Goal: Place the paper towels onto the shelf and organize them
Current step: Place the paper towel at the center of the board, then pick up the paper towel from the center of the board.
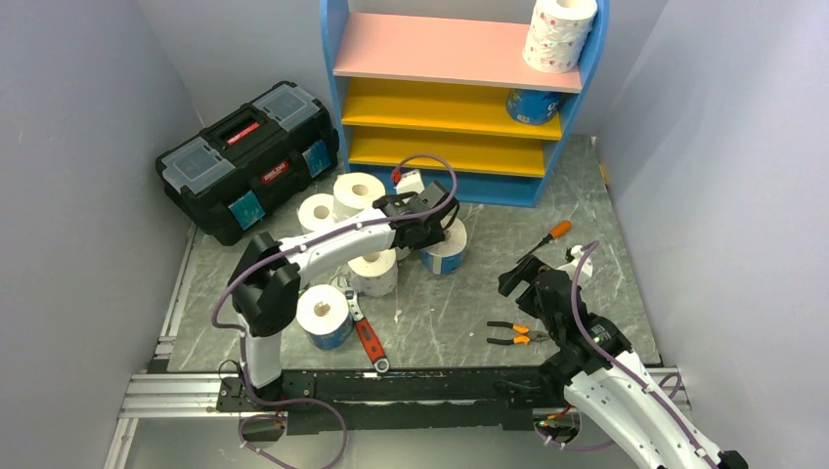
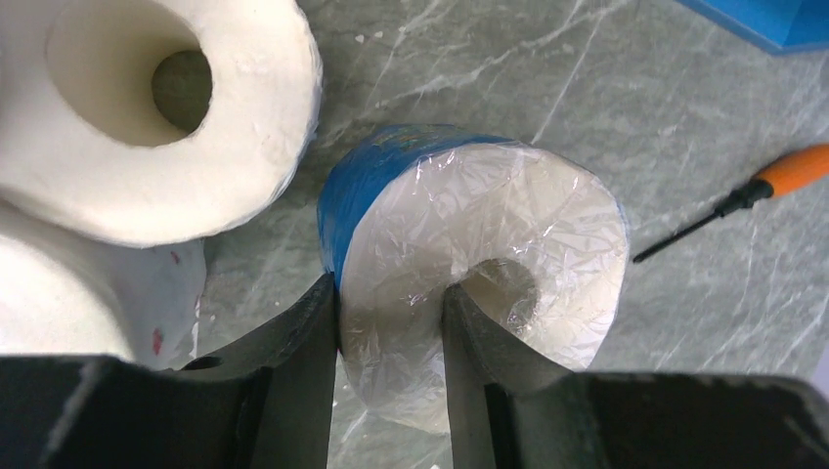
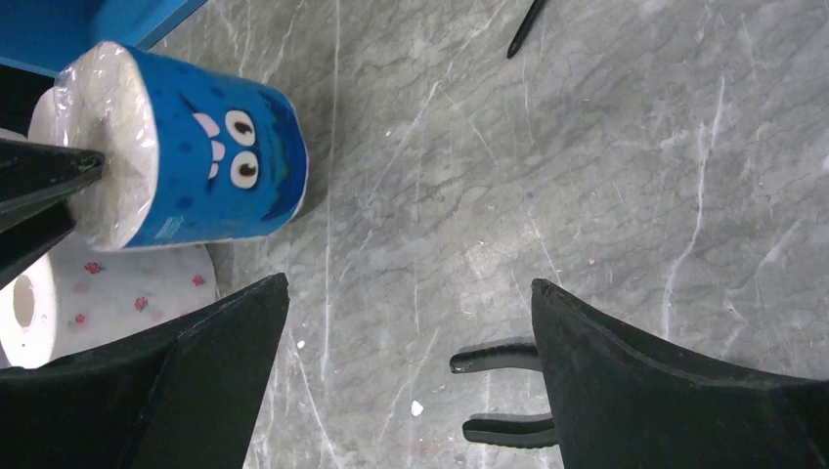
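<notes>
Your left gripper (image 2: 391,293) clamped on the blue-wrapped roll (image 2: 508,215), one finger in its core, plain roll (image 2: 127,147) just beside it, your right gripper (image 3: 411,293) spread wide, empty.

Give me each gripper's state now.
Left gripper: shut on the blue-wrapped roll.
Right gripper: open, empty.

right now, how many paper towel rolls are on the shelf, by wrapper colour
pink-dotted roll: 1, on the pink top board
blue-wrapped roll: 1, on the upper yellow board
total on the shelf: 2
</notes>
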You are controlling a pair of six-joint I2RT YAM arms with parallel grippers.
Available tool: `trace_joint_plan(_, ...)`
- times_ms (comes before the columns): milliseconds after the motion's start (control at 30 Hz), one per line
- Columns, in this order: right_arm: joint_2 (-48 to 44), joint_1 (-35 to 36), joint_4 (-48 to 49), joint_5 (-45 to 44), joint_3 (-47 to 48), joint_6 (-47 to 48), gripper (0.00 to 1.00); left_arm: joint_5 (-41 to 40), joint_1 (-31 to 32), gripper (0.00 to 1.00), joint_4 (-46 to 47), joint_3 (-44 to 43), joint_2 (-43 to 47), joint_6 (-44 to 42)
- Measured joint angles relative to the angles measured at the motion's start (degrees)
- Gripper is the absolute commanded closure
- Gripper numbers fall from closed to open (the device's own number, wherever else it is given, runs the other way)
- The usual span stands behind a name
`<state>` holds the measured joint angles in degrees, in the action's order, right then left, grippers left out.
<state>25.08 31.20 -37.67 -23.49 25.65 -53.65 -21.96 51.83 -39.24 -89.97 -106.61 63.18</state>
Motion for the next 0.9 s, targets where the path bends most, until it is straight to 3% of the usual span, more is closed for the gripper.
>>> trace_joint_plan(400,-0.1,0.0,0.0,0.0,0.0,-0.6,0.05,-1.9,-1.0,0.23,-1.4,-3.3,-4.1,7.7)
trace_joint_plan(567,0.1,0.0,0.0,0.0,0.0,-0.6,0.04,-1.6,-1.0,0.16,-1.4,-3.3,-4.2,6.8)
trace_joint_plan(700,-0.1,0.0,0.0,0.0,0.0,-0.6,0.04,-1.3,-1.0,0.15,-2.1,-4.1,-3.9,0.9)
trace_joint_plan(900,-0.2,0.0,0.0,0.0,0.0,-0.3,0.04,0.8,-1.0,0.16,0.3,-1.1,2.7,-18.6)
